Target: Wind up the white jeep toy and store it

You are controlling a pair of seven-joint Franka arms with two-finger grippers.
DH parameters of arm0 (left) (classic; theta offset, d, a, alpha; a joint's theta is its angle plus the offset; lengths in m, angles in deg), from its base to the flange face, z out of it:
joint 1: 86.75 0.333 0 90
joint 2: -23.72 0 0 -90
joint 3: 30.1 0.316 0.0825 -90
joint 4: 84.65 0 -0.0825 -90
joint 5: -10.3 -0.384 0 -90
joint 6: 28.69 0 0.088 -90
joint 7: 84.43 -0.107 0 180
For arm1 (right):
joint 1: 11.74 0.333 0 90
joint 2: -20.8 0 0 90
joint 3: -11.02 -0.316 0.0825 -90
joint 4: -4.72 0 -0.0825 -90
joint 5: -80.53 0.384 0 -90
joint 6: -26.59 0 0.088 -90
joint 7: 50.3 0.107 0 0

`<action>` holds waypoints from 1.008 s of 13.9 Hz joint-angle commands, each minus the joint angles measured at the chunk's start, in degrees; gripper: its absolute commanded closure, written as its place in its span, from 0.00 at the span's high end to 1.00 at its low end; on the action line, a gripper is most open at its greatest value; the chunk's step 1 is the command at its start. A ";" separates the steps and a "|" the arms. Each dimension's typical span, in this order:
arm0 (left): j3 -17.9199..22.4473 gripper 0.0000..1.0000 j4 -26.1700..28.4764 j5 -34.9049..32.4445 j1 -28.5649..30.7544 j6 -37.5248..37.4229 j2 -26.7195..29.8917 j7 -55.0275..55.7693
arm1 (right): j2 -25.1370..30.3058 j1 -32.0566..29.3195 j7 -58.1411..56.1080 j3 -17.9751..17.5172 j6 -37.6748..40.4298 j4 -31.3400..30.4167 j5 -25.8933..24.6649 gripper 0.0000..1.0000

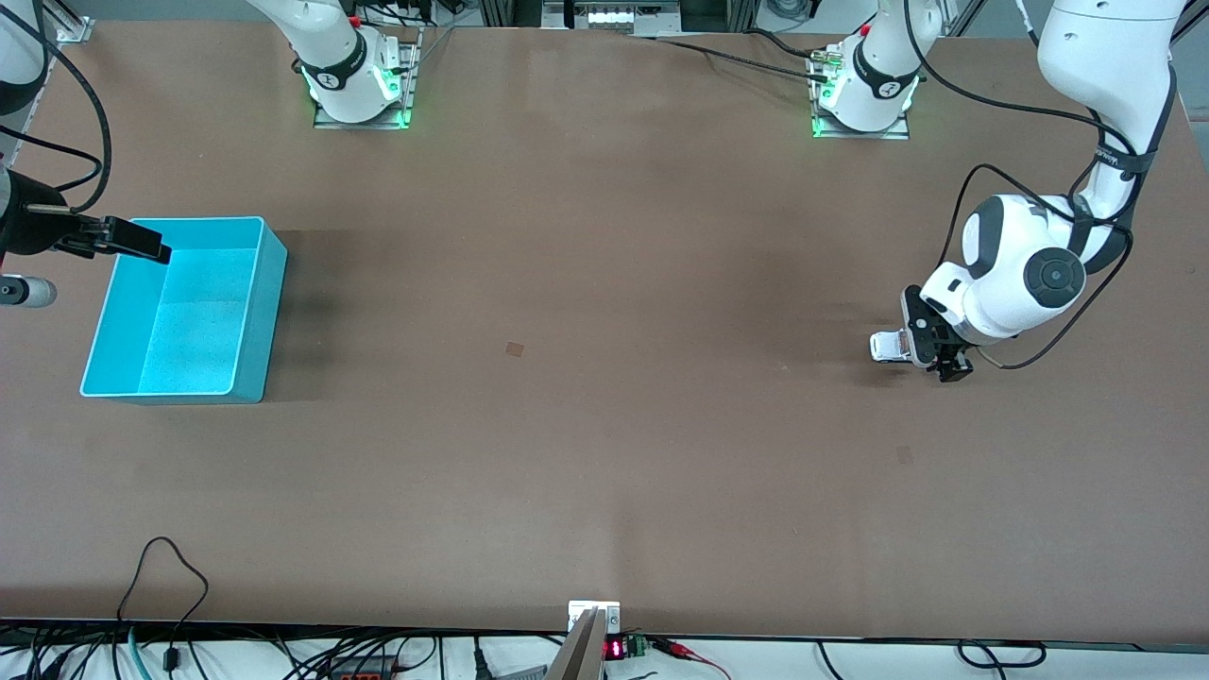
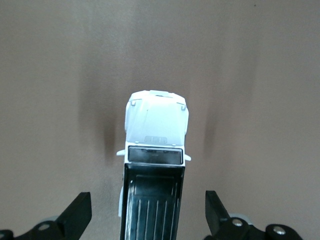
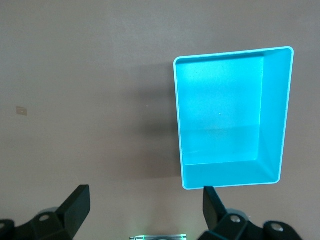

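The small white jeep toy with a black rectangular roof (image 1: pixel 886 348) is seen at the middle right of the front view, resting on the brown table (image 1: pixel 586 425) toward the left arm's end. The left gripper (image 1: pixel 930 351) is lowered around the toy's rear section; in the left wrist view the black fingers (image 2: pixel 76 216) are spread wide apart, one on each side of the jeep (image 2: pixel 154 175), with no contact seen. At the upper left of the front view, the right gripper (image 1: pixel 142 244) is held over the rim of the open turquoise plastic bin (image 1: pixel 260 312), its fingers (image 3: pixel 75 206) likewise parted.
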 commanded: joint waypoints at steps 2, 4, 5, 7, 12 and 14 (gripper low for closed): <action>-0.65 1.00 1.10 -1.40 0.79 1.10 0.08 -0.98 | 0.95 -0.40 0.01 -0.32 0.05 -0.87 0.62 1.00; -0.65 0.94 1.10 -1.40 0.79 1.19 -0.01 -0.98 | 0.86 -0.40 0.01 -0.32 0.05 -0.87 0.70 1.00; -0.65 0.90 1.19 -1.40 0.79 1.53 -0.01 -0.98 | 0.86 -0.40 0.01 -0.32 0.05 -0.87 0.70 1.00; -0.65 0.85 1.10 -1.40 0.96 2.41 -0.27 -1.15 | 0.95 -0.40 0.01 -0.32 0.05 -0.87 0.70 1.00; -0.74 0.51 1.01 -1.40 0.96 3.38 -0.36 -5.90 | 0.86 -0.40 0.10 -0.32 0.14 -0.87 0.70 1.00; -0.74 0.44 1.01 -1.31 1.05 3.38 -0.27 -5.90 | 0.86 -0.32 0.18 -0.32 0.22 -0.87 0.70 1.00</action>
